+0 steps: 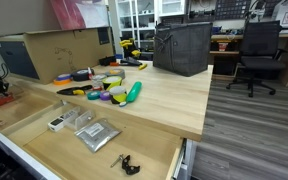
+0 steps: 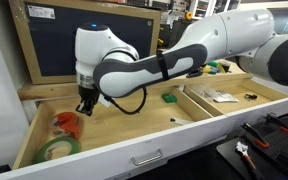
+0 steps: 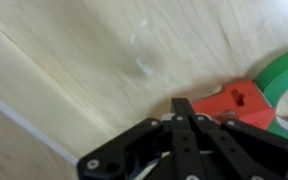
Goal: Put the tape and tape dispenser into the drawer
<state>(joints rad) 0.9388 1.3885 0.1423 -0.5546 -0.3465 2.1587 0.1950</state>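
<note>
Lying in the pale plywood drawer's (image 2: 124, 128) end compartment, a glossy green tape ring (image 2: 59, 149) sits just beside the red plastic tape dispenser (image 2: 67, 122). Near the dispenser, the black claw (image 2: 85, 110) points down, clenched and empty. The white arm (image 2: 164, 65) arches behind.

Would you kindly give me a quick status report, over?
Pincer shut, empty, above drawer. Red tape dispenser in drawer beside green tape. Nothing blocking.
</note>
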